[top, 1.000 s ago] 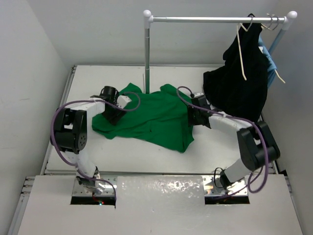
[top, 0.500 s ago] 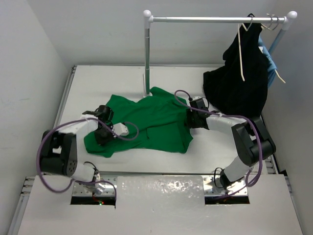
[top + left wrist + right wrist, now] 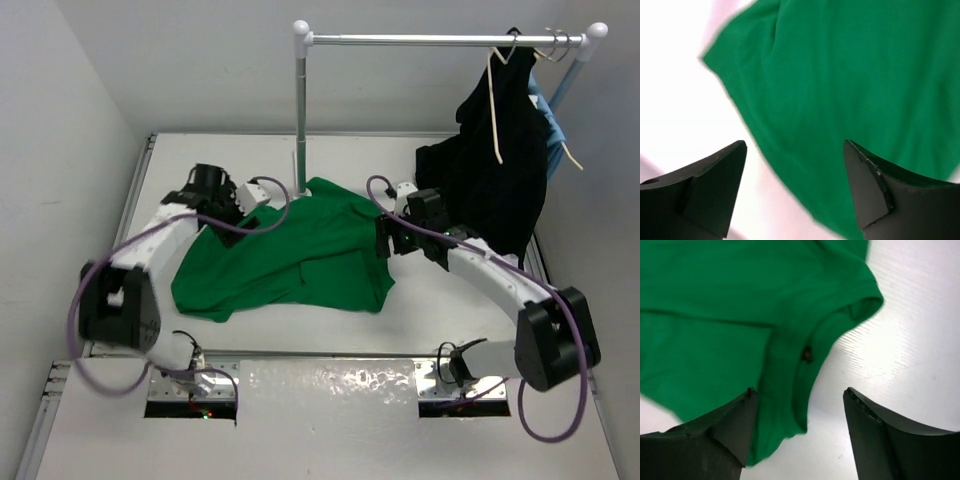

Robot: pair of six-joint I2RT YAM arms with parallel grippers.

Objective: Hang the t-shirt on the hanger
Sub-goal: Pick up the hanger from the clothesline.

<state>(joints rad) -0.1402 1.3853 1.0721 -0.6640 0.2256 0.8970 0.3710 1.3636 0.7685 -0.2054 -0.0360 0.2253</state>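
Observation:
The bright green t-shirt point(image 3: 290, 255) lies spread flat on the white table. My left gripper point(image 3: 232, 203) hovers open over its left edge; in the left wrist view point(image 3: 795, 145) the shirt's edge point(image 3: 840, 100) runs between the jaws. My right gripper point(image 3: 393, 238) hovers open over the shirt's right edge; in the right wrist view point(image 3: 800, 390) a hemmed opening of the shirt point(image 3: 810, 355) lies under the jaws. The cream hanger point(image 3: 495, 110) hangs on the rail by its hook, in front of the black garment point(image 3: 490, 180).
A metal rail point(image 3: 440, 40) on a pole point(image 3: 301, 110) stands at the back of the table point(image 3: 440, 310). A light-blue garment point(image 3: 553, 130) on a second cream hanger point(image 3: 571, 155) hangs at the far right. White walls close in both sides.
The shirt was dragged toward the near left and flattened. My left gripper let go at its near-left corner and rose almost straight up. My right gripper has shifted slightly.

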